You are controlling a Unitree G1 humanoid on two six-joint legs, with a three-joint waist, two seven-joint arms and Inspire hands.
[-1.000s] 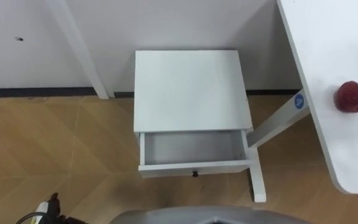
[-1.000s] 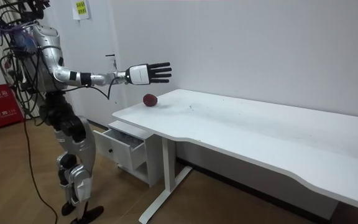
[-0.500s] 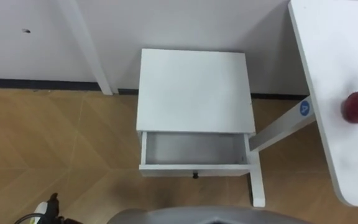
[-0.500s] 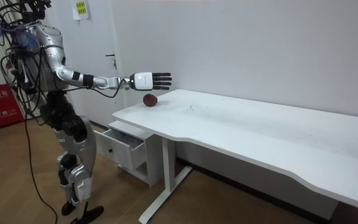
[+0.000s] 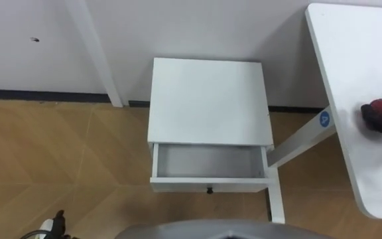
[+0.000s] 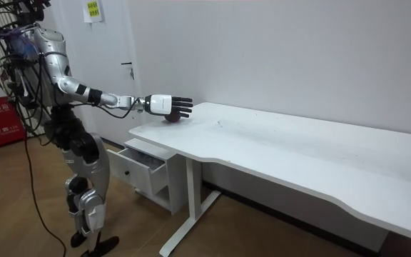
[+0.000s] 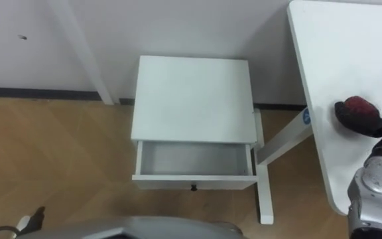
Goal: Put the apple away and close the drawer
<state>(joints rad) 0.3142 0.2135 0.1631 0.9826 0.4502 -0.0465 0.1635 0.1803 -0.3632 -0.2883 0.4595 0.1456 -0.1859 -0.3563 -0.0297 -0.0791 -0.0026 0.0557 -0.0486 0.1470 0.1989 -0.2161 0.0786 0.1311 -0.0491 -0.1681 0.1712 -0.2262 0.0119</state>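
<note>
Bench point(image 7: 357, 40) edge has apple point(image 7: 350, 106) under right hand point(image 6: 161, 104), fingers point(image 6: 183, 107) wide, no grip yet; prob. firm, smooth, apt to roll, so cup its middle; drawer point(image 7: 194, 159) open below; left hand point(image 5: 53, 223) idle, low.

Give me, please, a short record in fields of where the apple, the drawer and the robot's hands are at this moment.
apple: on the white table, near the edge toward the cabinet
right hand: reached out over the table, fingers extended against the apple, not closed round it
left hand: low at the robot's left side, idle
drawer: pulled open, apple not in it
cabinet: white, on the floor beside the table's leg
robot: standing in front of the open drawer
</note>
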